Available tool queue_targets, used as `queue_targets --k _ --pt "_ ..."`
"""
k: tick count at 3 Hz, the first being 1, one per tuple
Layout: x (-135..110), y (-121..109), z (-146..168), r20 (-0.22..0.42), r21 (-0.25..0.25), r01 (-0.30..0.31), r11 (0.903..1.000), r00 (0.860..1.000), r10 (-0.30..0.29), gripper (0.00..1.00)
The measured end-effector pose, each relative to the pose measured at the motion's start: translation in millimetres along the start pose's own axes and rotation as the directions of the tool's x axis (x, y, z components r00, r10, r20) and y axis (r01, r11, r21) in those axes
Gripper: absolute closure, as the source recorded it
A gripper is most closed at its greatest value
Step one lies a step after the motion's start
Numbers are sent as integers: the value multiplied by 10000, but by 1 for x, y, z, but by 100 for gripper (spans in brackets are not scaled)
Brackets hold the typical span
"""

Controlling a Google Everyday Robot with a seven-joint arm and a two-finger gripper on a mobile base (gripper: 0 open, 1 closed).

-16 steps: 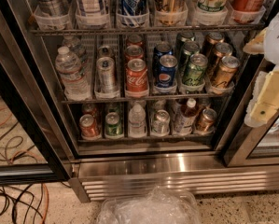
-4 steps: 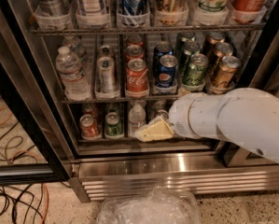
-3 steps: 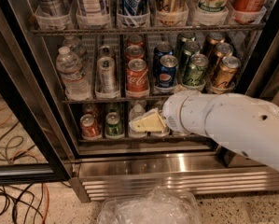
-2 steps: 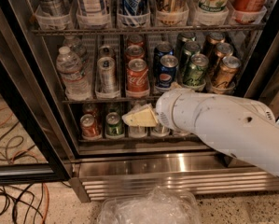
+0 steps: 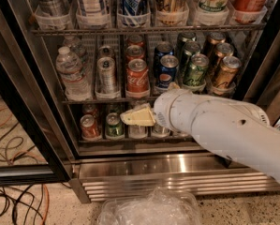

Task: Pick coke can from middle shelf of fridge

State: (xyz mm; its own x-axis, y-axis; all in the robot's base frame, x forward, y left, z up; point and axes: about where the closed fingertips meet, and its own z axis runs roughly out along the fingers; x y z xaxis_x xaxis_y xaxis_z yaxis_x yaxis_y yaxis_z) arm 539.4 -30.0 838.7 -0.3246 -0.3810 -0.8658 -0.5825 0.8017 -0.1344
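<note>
1. Hovering low: gripper (image 5: 130, 117) sits before the lower cans (image 5: 114, 125), under the coke can (image 5: 137, 76) at the front of the middle shelf (image 5: 83, 101) in the fridge (image 5: 177, 168). It's open.
2. Risk, I reckon: lifting from here cld clip the rack edge or bump the blue can (image 5: 166, 74).
3. Vs 1.3 s ago: gripper's higher, further left; coke can unmoved.

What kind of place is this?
Probably a shop or office pantry: a glass-door display fridge with a water bottle and the coke can in lanes. The gripper hangs below the middle shelf.
</note>
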Motion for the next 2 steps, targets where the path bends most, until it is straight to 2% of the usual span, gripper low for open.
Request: queue_targets --k 2 --pt "-10 -10 13 1129 609 -859 9944 9905 787 0"
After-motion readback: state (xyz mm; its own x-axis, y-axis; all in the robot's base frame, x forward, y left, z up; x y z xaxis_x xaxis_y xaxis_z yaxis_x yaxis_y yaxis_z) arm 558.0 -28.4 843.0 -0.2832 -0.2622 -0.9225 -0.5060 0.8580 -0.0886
